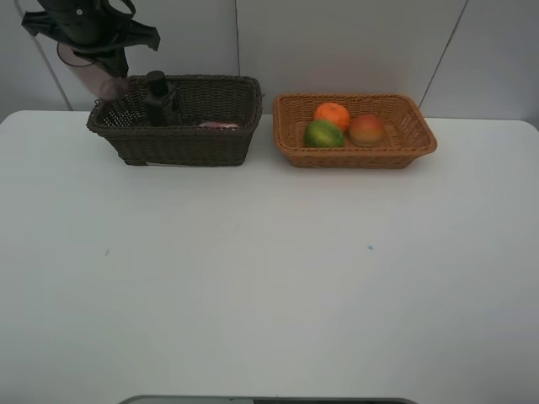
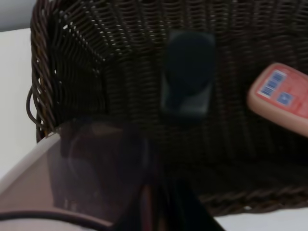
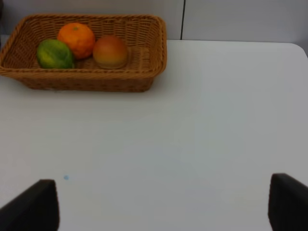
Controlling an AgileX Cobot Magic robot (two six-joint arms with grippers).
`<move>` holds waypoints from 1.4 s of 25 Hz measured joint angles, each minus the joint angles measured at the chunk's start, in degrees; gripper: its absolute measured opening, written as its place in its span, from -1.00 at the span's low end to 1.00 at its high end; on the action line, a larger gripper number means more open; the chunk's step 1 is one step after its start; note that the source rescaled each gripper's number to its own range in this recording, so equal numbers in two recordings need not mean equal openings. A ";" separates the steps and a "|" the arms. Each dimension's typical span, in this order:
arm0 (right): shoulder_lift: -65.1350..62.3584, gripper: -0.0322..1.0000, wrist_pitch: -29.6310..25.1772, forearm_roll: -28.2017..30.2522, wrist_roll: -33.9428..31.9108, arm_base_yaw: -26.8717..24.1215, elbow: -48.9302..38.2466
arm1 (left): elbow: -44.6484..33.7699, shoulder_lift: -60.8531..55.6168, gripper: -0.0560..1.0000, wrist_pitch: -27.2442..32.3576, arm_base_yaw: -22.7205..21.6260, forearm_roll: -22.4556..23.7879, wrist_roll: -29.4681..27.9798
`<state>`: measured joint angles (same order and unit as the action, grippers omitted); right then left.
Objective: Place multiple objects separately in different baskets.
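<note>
Left jaws: clamped on the translucent mauve cup (image 1: 99, 77), held above the far-left corner of the dark brown basket; the left gripper (image 1: 108, 66) shows at the top left of the high view.
Right jaws: wide apart with nothing between them, hanging over bare table; the right gripper (image 3: 163, 204) shows only its two dark fingertips (image 3: 33, 206) in its own wrist view.
Table (image 1: 269, 278): white, carrying both baskets side by side along its far edge.
Dark brown basket (image 1: 181, 143): deep, on the left, just beside the tan one without touching it.
Orange-tan basket (image 1: 354, 156): shallower, on the right, holding the three fruits close together.
Pump bottle (image 1: 157, 99): dark green, upright inside the brown basket near its left end.
Pink bottle (image 1: 219, 125): lying flat on the brown basket's floor, toward the right end.
Orange (image 1: 332, 114): at the back of the tan basket.
Green round fruit (image 1: 323, 134): in front of the orange, touching it.
Red-yellow fruit (image 1: 366, 130): right of the other two.
</note>
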<state>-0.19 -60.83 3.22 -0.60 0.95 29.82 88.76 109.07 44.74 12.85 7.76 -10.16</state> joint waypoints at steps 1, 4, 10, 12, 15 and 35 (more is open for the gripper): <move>0.00 0.73 0.00 0.00 0.00 0.00 0.00 | 0.00 0.80 -0.89 -0.61 -0.18 0.00 0.00; 0.00 0.73 0.00 0.00 0.00 0.00 0.00 | 0.00 3.09 -0.89 -3.17 -0.50 -0.27 0.00; 0.00 0.73 0.00 0.00 0.00 0.00 0.00 | 0.00 6.89 -0.89 -6.76 -1.07 -1.96 -0.04; 0.00 0.73 0.00 0.00 0.00 0.00 0.00 | 0.00 7.42 -0.89 -7.13 -1.18 -1.98 -0.04; 0.00 0.73 0.00 0.00 0.00 0.00 0.00 | 0.00 7.65 -0.89 -7.64 -1.40 -1.98 -0.04; 0.00 0.73 0.00 0.00 0.00 0.00 0.00 | 0.00 5.77 0.52 -5.41 -2.25 -2.76 0.30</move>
<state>-0.19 -60.83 3.22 -0.60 0.95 29.82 88.76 114.84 39.33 10.60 5.00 -9.86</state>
